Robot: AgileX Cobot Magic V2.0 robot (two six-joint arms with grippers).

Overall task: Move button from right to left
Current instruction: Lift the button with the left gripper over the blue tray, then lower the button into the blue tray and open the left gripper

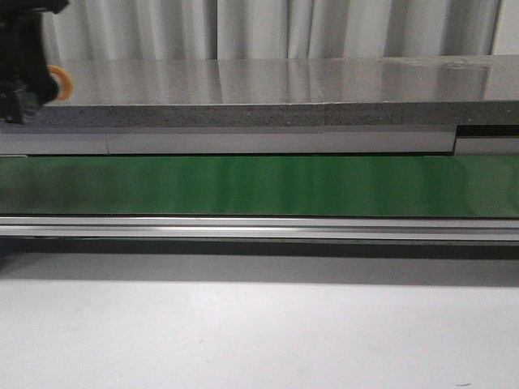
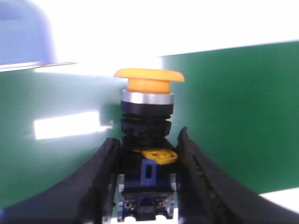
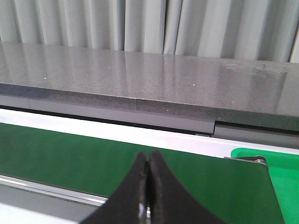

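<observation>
Your left gripper (image 2: 147, 177) clamps the yellow-capped button (image 2: 148, 112) by its black body above the green belt (image 2: 233, 116); your right gripper (image 3: 148, 186) hangs closed, empty.

Green conveyor belt (image 1: 259, 185), grey stone counter (image 1: 268, 89), dark left arm (image 1: 23, 61) top left

Left hand (image 1: 24, 69) cropped by the front view's corner, button (image 1: 61, 81) mostly hidden behind it.
</observation>
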